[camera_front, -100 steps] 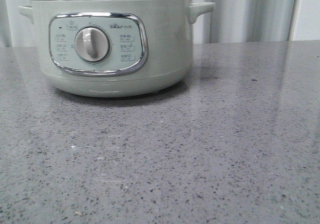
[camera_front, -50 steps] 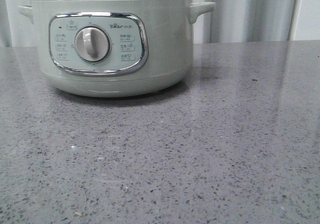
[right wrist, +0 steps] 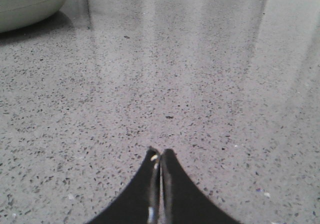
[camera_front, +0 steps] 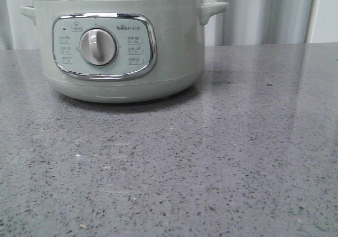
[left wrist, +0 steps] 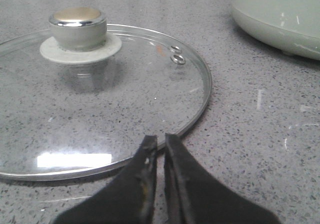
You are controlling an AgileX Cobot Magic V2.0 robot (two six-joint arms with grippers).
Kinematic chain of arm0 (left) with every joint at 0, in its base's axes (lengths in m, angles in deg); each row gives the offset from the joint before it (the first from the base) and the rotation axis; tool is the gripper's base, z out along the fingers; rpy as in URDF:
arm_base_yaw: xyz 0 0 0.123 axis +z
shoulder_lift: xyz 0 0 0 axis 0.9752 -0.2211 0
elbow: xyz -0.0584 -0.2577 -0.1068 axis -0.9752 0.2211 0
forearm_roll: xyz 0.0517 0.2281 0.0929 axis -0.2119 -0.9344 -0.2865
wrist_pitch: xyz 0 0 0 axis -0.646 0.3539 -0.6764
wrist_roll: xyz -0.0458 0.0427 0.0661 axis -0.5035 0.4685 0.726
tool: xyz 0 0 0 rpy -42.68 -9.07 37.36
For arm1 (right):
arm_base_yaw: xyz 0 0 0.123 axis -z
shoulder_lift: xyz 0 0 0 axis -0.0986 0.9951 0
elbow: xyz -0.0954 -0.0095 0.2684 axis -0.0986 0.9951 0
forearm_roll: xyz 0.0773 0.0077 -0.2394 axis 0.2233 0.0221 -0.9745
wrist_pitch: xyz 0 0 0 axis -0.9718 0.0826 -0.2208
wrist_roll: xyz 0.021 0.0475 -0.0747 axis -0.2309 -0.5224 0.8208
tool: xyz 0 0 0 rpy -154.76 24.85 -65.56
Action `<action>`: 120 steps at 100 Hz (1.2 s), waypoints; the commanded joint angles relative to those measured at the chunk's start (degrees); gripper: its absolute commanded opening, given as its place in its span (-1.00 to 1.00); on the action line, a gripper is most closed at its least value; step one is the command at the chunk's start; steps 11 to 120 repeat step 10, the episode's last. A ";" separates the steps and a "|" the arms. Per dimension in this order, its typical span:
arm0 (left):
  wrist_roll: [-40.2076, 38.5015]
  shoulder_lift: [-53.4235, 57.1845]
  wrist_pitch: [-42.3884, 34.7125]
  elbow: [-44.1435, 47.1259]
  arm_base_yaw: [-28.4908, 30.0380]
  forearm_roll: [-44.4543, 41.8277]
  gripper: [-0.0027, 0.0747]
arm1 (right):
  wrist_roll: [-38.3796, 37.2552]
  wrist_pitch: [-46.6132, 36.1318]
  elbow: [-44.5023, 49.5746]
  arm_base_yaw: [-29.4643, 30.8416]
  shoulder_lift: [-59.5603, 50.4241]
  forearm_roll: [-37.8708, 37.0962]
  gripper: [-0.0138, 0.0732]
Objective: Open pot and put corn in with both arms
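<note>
The pale-green pot (camera_front: 169, 52) stands at the back left of the grey table, with its grey dial (camera_front: 97, 46) facing me and no lid on its steel rim. Its inside is hidden. The corn is not in any view. In the left wrist view the glass lid (left wrist: 130, 99) with its round knob (left wrist: 77, 27) lies flat on the table beside the pot (left wrist: 280, 9). My left gripper (left wrist: 160, 140) is shut and empty at the lid's near rim. My right gripper (right wrist: 160, 153) is shut and empty over bare table, with the pot's base (right wrist: 25, 4) far off.
The speckled grey tabletop (camera_front: 222, 158) stretches in front of and to the right of the pot. Pale curtains (camera_front: 264, 12) hang behind the table's far edge. Neither arm shows in the front view.
</note>
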 commanded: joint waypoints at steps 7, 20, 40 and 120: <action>-0.44 1.89 -1.12 0.46 0.13 -0.12 -0.98 | 0.09 -1.12 1.21 0.26 -1.05 -0.02 -0.83; -0.44 1.89 -1.12 0.46 0.13 -0.12 -0.98 | 0.09 -1.22 1.21 0.26 -1.05 -0.02 -0.83; -0.44 1.89 -1.12 0.46 0.13 -0.12 -0.98 | 0.09 -1.22 1.21 0.26 -1.05 -0.02 -0.83; -0.44 1.89 -1.12 0.46 0.13 -0.12 -0.98 | 0.09 -1.22 1.21 0.26 -1.05 -0.02 -0.83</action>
